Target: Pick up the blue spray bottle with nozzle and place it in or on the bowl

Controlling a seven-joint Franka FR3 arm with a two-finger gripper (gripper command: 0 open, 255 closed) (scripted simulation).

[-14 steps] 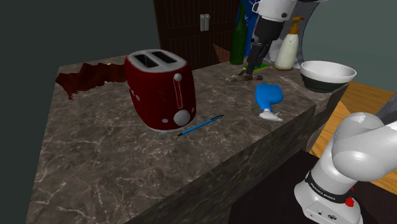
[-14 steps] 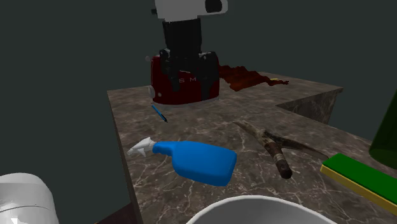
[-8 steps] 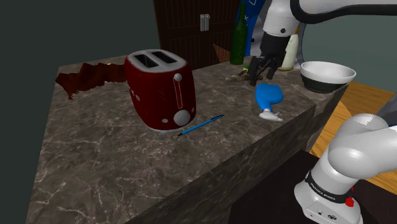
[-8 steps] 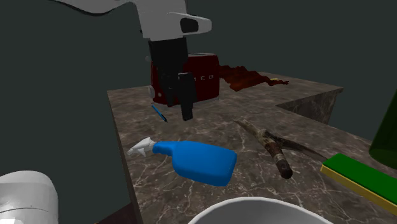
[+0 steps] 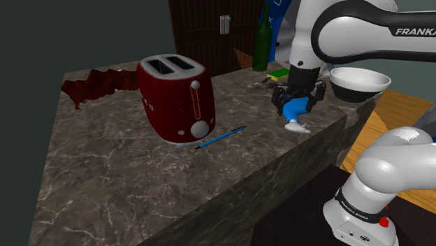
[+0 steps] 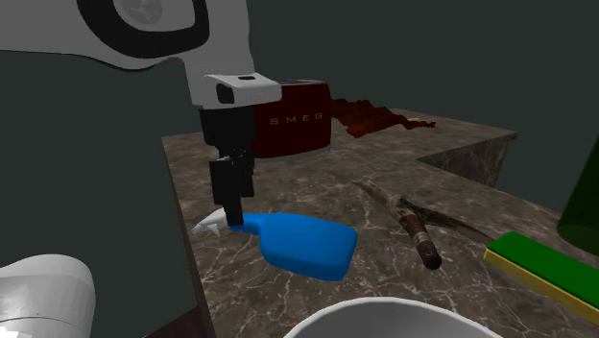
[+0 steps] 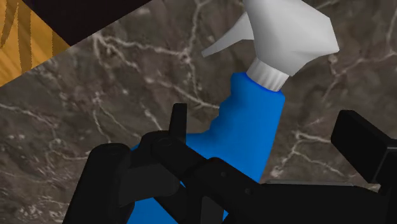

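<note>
Blue spray bottle (image 5: 296,110) lies on its side on the marble counter (image 5: 140,175) near the bowl (image 5: 360,73), and the gripper (image 7: 267,121) straddles its neck, spread wide and not yet touching (grasp step, I judge), so next: close, lift, carry to the bowl.

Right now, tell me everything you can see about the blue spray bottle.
The spray bottle has a smooth, plain blue body, a ribbed white collar and a white trigger nozzle. It lies on its side on the dark veined counter, close to the edge, with the nozzle pointing toward that edge. The hand straddles its neck, with its fingers apart on either side and not touching it. Only the counter touches the bottle.
</note>
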